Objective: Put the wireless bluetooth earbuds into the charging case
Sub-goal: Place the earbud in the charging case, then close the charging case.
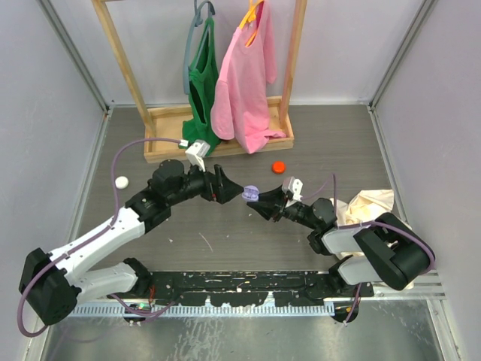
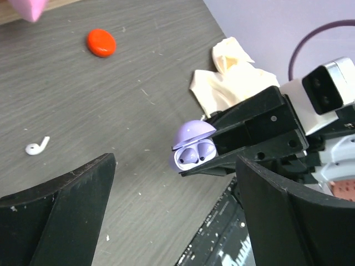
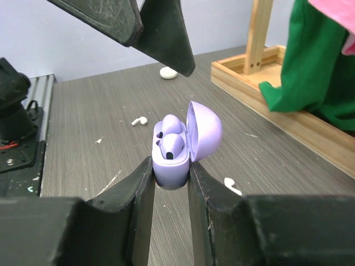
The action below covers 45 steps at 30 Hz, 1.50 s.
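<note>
Black fingers of the right gripper (image 3: pixel 171 166) fill the bottom of its wrist view, closed on the lower body of the charging case (image 3: pixel 171 177), one finger on each side. I think this low grip is on purpose: it leaves the lid (image 3: pixel 205 130) free to stand open and does not cover the wells. The case is held in the air above the table (image 3: pixel 83 138), with its open side turned toward the left arm, so the other gripper can reach into it. Both lavender earbuds (image 3: pixel 172 145) are inside the case, one behind the other; they seem to sit deep, though I cannot tell if they are fully pressed down. The left gripper (image 1: pixel 237 189) is just in front of the case with its jaws wide apart and nothing between them, touching neither the case nor the earbuds. From this I judge that the inserting is about finished and what is left is probably to close the lid. On the table, well apart from the case, lie a red cap (image 2: pixel 101 42), a cream cloth (image 2: pixel 233 77) and a small white piece (image 2: pixel 36 147), which have no part in this step.
</note>
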### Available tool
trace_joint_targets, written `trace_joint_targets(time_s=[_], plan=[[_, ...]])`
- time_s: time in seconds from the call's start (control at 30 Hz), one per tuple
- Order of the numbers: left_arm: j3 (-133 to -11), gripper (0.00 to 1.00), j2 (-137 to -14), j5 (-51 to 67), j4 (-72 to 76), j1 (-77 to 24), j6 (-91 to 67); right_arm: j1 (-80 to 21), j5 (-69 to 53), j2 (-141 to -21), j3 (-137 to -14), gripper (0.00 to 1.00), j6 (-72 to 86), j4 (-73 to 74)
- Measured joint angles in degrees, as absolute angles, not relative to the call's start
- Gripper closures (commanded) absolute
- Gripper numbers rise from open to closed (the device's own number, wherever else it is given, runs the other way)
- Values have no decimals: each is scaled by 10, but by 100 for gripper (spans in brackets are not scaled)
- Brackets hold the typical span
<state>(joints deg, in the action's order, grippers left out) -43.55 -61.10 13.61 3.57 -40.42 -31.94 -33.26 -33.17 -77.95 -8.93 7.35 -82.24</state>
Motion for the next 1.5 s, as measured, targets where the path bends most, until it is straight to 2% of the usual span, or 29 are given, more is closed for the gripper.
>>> trace_joint_targets(time_s=[0.47, 0.9, 1.07, 1.23, 1.5], plan=[[-449, 8, -619, 258, 14, -385, -382, -348, -443, -770, -161, 99, 92, -770], [-442, 12, -642, 328, 66, -381, -442, -361, -464, -764, -183, 99, 101, -745], [-439, 22, -647, 349, 85, -381, -454, -361, -466, -764, -183, 99, 107, -745], [-436, 27, -647, 367, 108, -381, -461, -361, -469, -764, -183, 99, 109, -747], [-427, 30, -644, 381, 128, -378, -462, -361, -473, -764, -183, 99, 109, -750]])
